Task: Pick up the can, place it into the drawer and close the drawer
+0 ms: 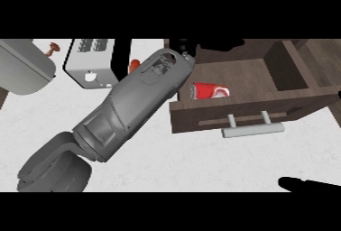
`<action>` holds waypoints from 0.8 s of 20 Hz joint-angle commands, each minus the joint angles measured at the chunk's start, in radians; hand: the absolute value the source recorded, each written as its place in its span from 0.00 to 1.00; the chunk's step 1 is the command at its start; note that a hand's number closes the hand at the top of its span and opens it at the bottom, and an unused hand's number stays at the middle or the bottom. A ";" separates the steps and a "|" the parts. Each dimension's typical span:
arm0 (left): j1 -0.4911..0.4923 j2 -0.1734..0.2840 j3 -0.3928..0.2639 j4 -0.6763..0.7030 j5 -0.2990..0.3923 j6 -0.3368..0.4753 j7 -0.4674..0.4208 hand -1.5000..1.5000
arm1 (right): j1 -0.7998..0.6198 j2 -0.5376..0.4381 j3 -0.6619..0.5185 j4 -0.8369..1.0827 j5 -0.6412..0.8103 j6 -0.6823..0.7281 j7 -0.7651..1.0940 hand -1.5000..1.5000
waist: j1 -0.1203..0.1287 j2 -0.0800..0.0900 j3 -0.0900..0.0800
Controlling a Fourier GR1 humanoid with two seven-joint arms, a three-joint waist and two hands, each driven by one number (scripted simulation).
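Nearest to us, bottom right, a bit of the right hand (307,184) pokes in over the white desk (200,158); only dark fingers show, and I can't tell if they're released or clenched.

Further in, the drawer (220,118) is pulled open, its bar handle (253,130) on the near face. The red can (211,90) lies on its side inside, toward the left end. So I'd say the placing step looks done and only the closing is left.

The left forearm (130,108) runs diagonally from bottom left up to the drawer's far left corner. The left hand (181,46) is mostly hidden behind the wrist, so I can't tell what its fingers are doing.

Next move, I'd guess: get that arm clear of the drawer, then push the front face away until it shuts.

Far left there's a toaster (90,58).
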 commanded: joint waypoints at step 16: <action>-0.073 0.024 0.014 -0.044 0.015 0.017 0.070 0.00 | -0.173 -0.084 0.273 0.365 0.717 -0.160 -0.048 0.00 | 0.109 -0.023 -0.001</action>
